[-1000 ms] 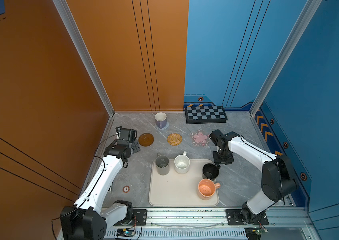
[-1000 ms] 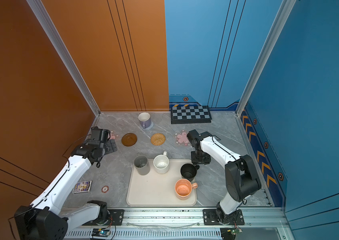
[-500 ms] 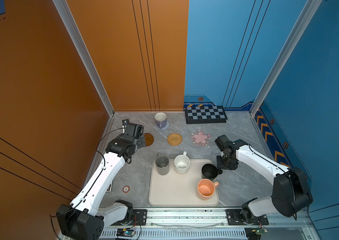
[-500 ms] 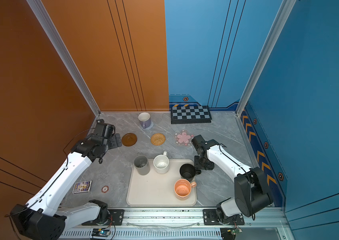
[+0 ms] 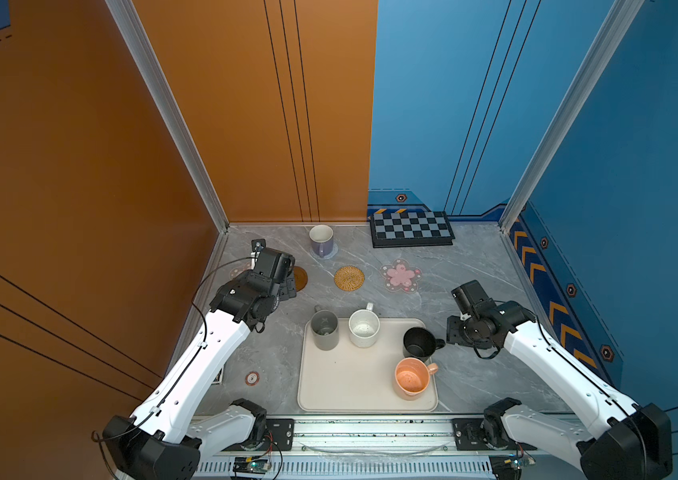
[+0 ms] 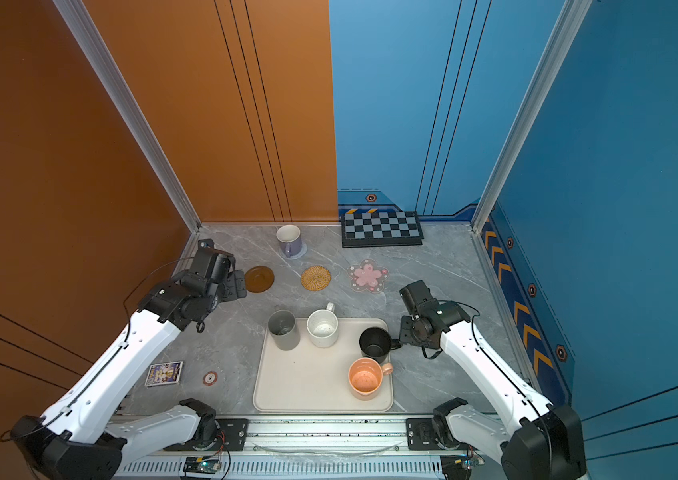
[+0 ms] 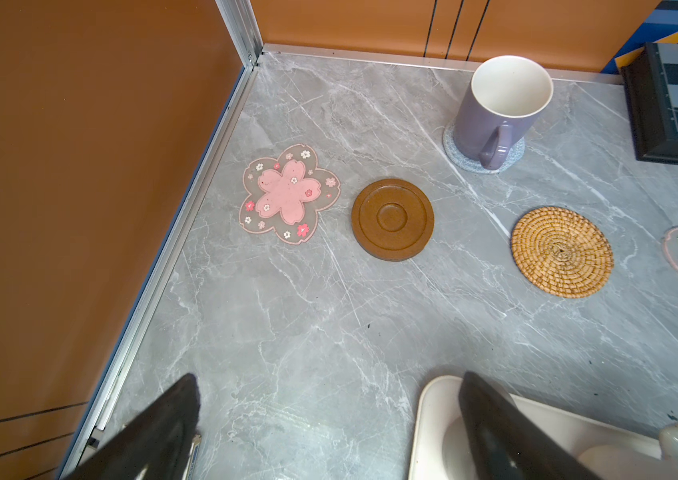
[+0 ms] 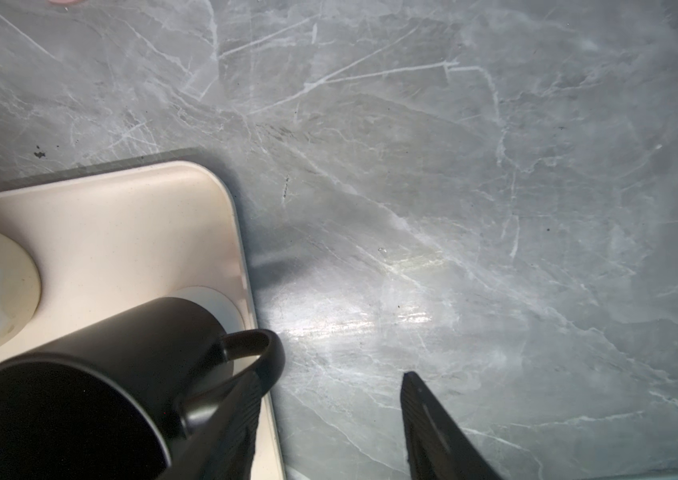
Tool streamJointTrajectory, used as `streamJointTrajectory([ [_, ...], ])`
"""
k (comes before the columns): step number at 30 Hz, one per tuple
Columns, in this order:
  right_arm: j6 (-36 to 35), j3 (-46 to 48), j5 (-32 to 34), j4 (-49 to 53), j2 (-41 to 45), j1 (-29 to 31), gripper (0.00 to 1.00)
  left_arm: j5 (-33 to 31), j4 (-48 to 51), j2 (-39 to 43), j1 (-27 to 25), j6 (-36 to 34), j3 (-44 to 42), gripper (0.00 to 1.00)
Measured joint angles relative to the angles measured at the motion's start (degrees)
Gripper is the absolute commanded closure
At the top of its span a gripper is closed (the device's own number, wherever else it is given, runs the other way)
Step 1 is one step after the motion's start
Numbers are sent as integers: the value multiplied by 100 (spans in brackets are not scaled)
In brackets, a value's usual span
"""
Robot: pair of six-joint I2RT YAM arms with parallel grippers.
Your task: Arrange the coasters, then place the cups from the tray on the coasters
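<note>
The cream tray [image 5: 345, 384] holds the grey cup [image 5: 324, 330], the speckled white cup [image 5: 364, 328], the black cup [image 5: 419, 343] and the peach cup [image 5: 411, 378]. At the back, the lavender cup [image 7: 503, 108] stands on the grey-blue coaster [image 7: 464, 160]. A pink-flower coaster [image 7: 289, 194], the brown disc [image 7: 392, 219], the rattan coaster [image 7: 561, 251] and another flower coaster [image 5: 400, 275] lie in a row. My left gripper [image 5: 289, 286] hangs open and empty beside the brown disc. My right gripper [image 8: 331, 380] is open, one finger [image 8: 242, 415] near the black cup's handle [image 8: 262, 345].
A chequered board [image 5: 412, 228] lies against the back wall. A small red-and-white sticker [image 5: 252, 378] and a card box [image 6: 164, 373] lie at the front left. Walls close in the left, back and right sides.
My right gripper has moved up and to the right, away from the black cup's handle, its jaws widening. My left gripper has swung right towards the brown disc.
</note>
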State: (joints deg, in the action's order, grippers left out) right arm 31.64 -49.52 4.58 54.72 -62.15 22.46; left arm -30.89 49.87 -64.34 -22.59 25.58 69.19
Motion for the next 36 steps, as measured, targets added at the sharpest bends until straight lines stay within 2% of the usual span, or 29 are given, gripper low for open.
streamJointTrajectory([
  [6,214,63,79,317,232,76,40,2,181,166,-144,4,0,2],
  [13,321,74,142,487,129,623,37,9,254,205,-328,68,0,2],
  [17,315,74,166,487,90,726,37,9,256,229,-387,83,0,2],
  [27,208,70,175,334,-745,1239,31,9,260,229,-450,61,0,2],
  [36,-39,28,168,-92,-1126,1257,31,11,271,229,-472,61,0,2],
])
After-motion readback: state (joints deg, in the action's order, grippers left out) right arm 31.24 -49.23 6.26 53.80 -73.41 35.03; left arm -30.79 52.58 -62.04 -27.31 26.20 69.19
